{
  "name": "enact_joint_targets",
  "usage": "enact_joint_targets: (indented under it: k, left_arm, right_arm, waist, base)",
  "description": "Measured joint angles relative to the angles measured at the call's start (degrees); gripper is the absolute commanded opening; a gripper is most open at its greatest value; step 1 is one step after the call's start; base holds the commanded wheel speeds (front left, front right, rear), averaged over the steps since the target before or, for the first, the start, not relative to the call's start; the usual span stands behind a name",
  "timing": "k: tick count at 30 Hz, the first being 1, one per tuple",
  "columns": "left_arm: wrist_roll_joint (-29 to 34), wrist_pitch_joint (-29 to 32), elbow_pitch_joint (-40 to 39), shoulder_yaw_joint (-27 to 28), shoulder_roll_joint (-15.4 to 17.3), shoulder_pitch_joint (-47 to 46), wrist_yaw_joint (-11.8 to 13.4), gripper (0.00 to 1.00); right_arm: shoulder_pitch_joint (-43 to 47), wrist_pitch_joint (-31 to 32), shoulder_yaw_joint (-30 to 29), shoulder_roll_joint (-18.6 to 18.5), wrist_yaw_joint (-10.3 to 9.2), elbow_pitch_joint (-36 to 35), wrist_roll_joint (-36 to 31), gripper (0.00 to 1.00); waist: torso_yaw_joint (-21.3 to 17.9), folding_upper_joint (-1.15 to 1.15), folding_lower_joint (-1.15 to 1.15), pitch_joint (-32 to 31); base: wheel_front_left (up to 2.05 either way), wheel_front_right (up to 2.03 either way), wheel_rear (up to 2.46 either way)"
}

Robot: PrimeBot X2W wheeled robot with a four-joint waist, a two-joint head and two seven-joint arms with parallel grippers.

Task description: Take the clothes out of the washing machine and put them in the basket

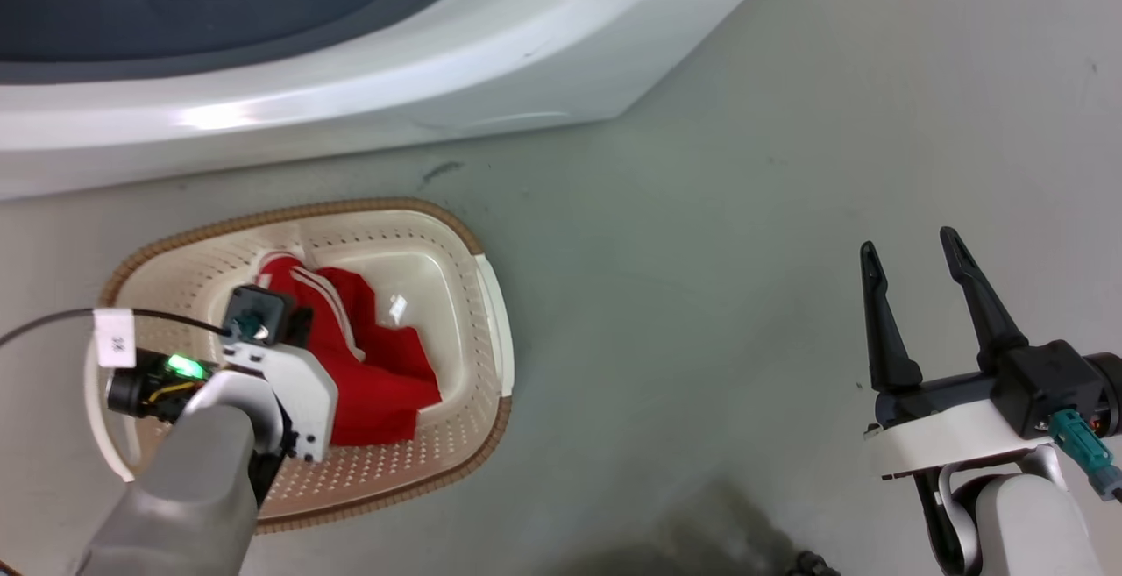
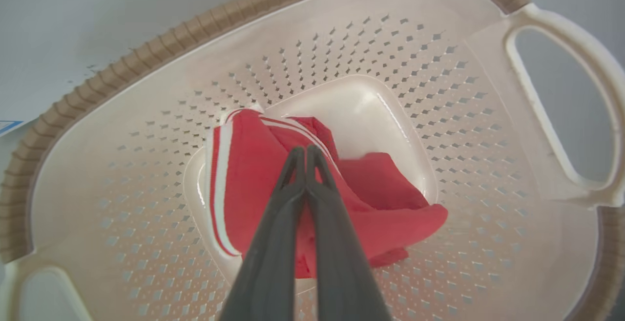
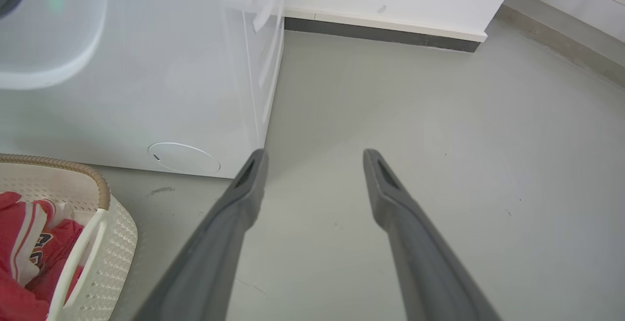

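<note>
The cream basket (image 1: pixel 377 205) with a brown rim stands on the floor just in front of the white washing machine (image 1: pixel 351 103). A red garment with white stripes (image 2: pixel 244 184) lies bunched on the basket's bottom (image 2: pixel 390 42). My left gripper (image 2: pixel 305 152) reaches down into the basket with its fingers pressed together on a fold of that garment. In the head view my left wrist (image 1: pixel 272 366) covers those fingers. My right gripper (image 1: pixel 909 243) hovers open over bare floor, far to the right of the basket. The right wrist view has the clothes (image 3: pixel 14 262) and the basket (image 3: pixel 112 233) at its lower left.
The washer's front panel with a round cover (image 3: pixel 183 157) faces the basket. Grey floor (image 1: pixel 745 295) stretches to the right of the basket. A wall with a dark skirting (image 3: pixel 381 30) runs behind, past the washer's corner.
</note>
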Motion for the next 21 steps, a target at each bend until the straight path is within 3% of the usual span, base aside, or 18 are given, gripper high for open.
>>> enact_joint_targets:
  k: [11,13,21]
  left_arm:
    - [-1.42,-0.32,6.81,-0.11,-1.36,-4.09,-0.59,0.0]
    - [-1.4,-0.41,7.2,-0.2,-1.54,-4.11,-0.31,1.0]
    - [-2.8,-1.47,6.81,0.32,-3.32,-2.04,-0.93,1.0]
  right_arm:
    - [-0.15,0.0,0.24,0.0,0.0,-0.71,-0.53,1.0]
    - [-0.16,0.0,0.46,0.01,0.0,-0.52,-0.57,1.0]
    - [-0.13,0.0,0.38,0.02,0.0,1.37,-0.49,1.0]
  waist:
    - [-1.02,0.0,0.0,4.17]
    - [-0.87,0.0,0.0,3.82]
    - [0.15,0.0,-0.01,-1.12]
  base:
    - [0.0,0.0,0.0]
    - [0.0,0.0,0.0]
    - [0.0,0.0,0.0]
